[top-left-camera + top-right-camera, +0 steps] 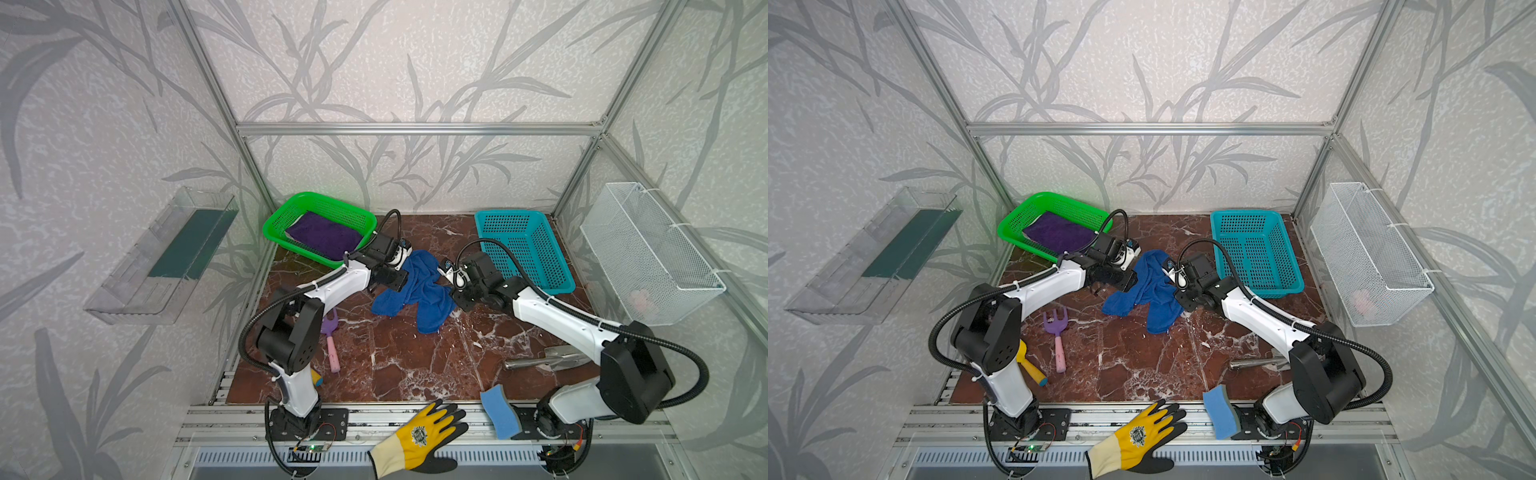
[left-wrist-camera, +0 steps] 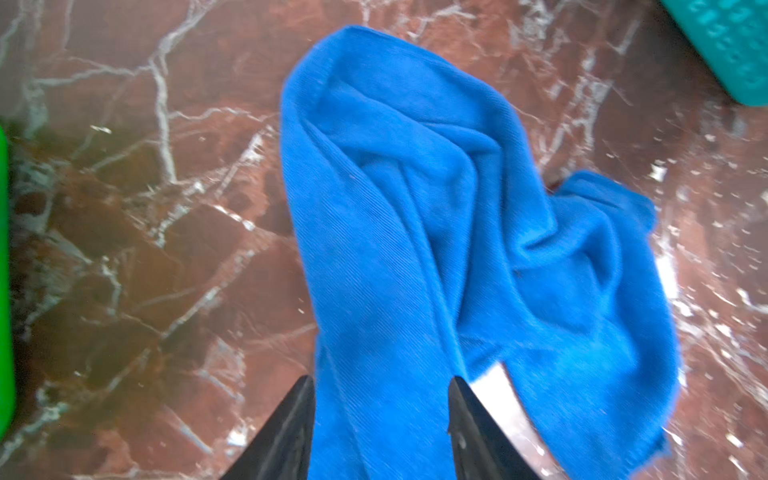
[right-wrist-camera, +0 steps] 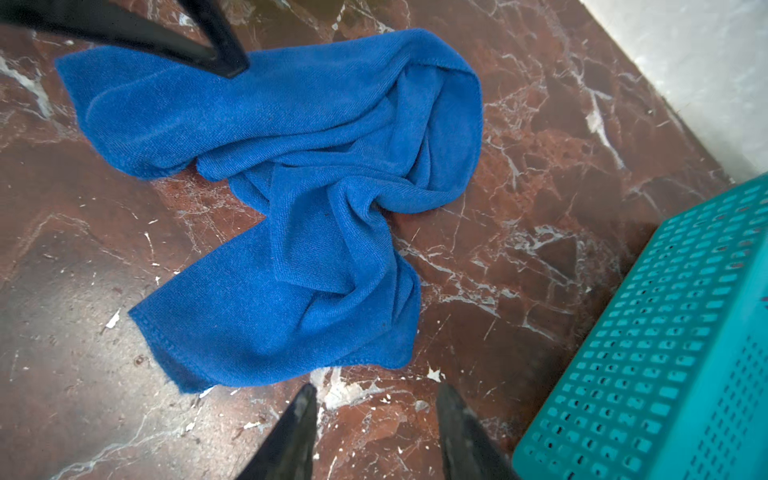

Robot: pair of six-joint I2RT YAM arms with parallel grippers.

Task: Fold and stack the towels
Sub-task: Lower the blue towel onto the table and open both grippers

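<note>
Behind and to the outside of the left claw point(image 2: 380, 380), the purple towel point(image 1: 324, 235) lies flat in the green basket point(image 1: 274, 232), well apart from the work. That claw stands about half open. One lobe of the blue towel point(image 2: 415, 208) runs between its fingers, but the fingers do not pinch it, so nothing is held.

The blue towel is a crumpled, twisted heap on the table point(image 3: 540, 124), between the two claws. It starts under the left one and ends just ahead of the right one.

The right claw point(image 3: 376, 388) is also about half open. Only bare table shows between its fingers, and the towel's hemmed corner lies just ahead of them and to one side.

Likely troubles:
- If the left claw shuts where it is, it would probably catch a bunched fold of several layers and not an edge. Lifting would then raise a knot, not a sheet.
- The right claw is offset from the corner, so shutting now would likely close on nothing or clip a few threads that slip out.
- The twist in the middle could lock if both claws pull apart, leaving the towel roped.
- The teal basket point(image 3: 665, 353) sits close on the right claw's outer side, and a wide sweep could knock it.
</note>
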